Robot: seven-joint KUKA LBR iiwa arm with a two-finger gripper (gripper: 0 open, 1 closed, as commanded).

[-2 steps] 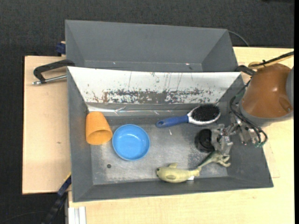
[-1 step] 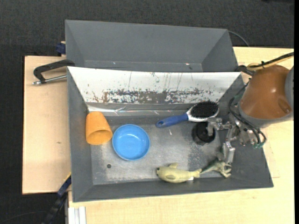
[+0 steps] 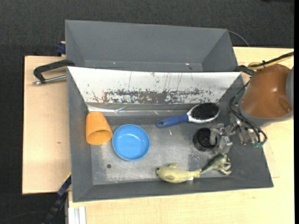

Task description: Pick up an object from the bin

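Observation:
My gripper (image 3: 224, 136) hangs over the right side of the bin, reaching in from the right. Just left of it lies a small black round thing (image 3: 203, 139) on the bin floor. Below the gripper, near the front wall, lies a small green toy animal (image 3: 218, 164), and it touches the tail end of a pale yellow-green toy fish (image 3: 174, 174). A hairbrush (image 3: 194, 115) with a blue handle and a black bristle head lies up and left of the gripper, its head toward the right wall.
An orange cup (image 3: 97, 128) lies on its side at the left of the bin. A blue bowl (image 3: 131, 142) stands right beside it. The arm's orange cover sits over the bin's right rim.

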